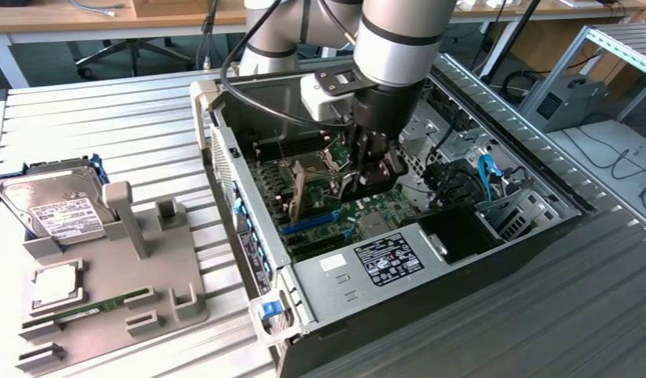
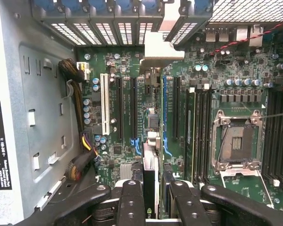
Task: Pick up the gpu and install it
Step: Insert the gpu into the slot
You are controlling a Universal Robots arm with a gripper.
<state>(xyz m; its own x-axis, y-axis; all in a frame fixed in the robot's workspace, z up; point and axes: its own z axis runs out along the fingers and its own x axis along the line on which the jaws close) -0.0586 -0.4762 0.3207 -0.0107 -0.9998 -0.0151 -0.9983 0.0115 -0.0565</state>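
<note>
Tray [image 1: 187, 303] sitting at exterior view's left, hard drive [image 1: 52, 209] resting there | gripper [image 1: 367, 179] hanging inside case [image 1: 533, 236], clamping gpu [image 2: 151, 141] edge-on | card's long axis running along blue slot [image 2: 164, 117], hovering just above motherboard [image 2: 236, 70]

The arm [image 1: 407, 39] reaches straight down, hand [image 2: 151, 197] clamped edgewise on the gpu [image 2: 150, 155].

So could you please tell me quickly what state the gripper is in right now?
Gripper: jaws closed on the slim green expansion card with silver end bracket, held edge-on above the motherboard slots inside the open computer case.
</note>
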